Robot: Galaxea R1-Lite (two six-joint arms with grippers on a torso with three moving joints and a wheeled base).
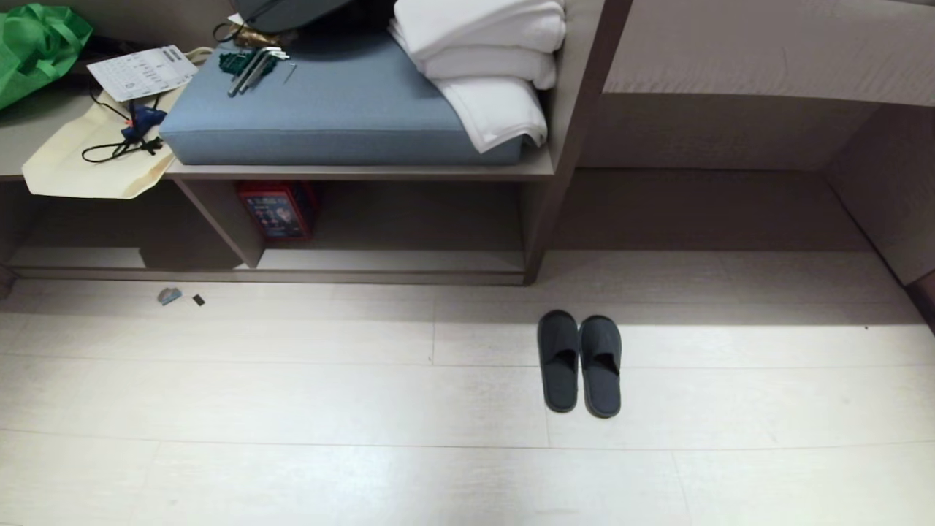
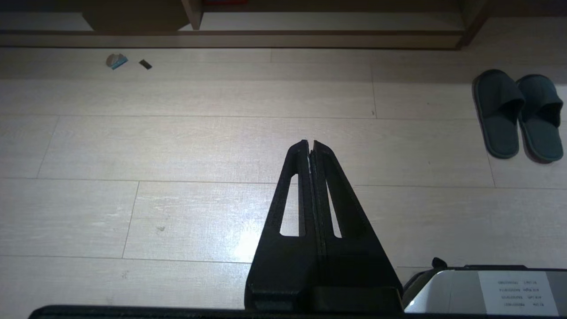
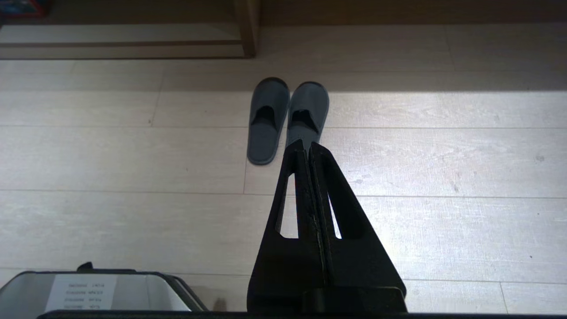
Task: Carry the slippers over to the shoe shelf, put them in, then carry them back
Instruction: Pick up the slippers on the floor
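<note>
A pale wood-plank floor fills most of the head view, brightly lit in a broad band and shaded along its far edge, where the low taupe wood-laminate shoe shelf stands with two wide shallow compartments split by an upright panel. A red box sits inside the shelf near that panel. Above the compartments, the shelf's worktop carries a blue-grey seat cushion, a stack of folded white towels, a cream cloth bag with a printed paper sheet on it, and a green bag at the far left corner. To the right of the shelf's end panel an open recess runs under a long taupe countertop. Two small scraps lie on the floor just before the shelf's base board; the remaining planks give wide room on every side. The pair of flat dark grey-black slide slippers lies side by side, touching, on the floor just in front of the shelf's right end, toes toward the furniture. The left gripper hangs above the floor with its fingers pressed together, the slippers well apart from it toward the robot's right. The right gripper is likewise closed and empty, its tip lined up with the near end of the slippers but raised above the floor, not touching them.
</note>
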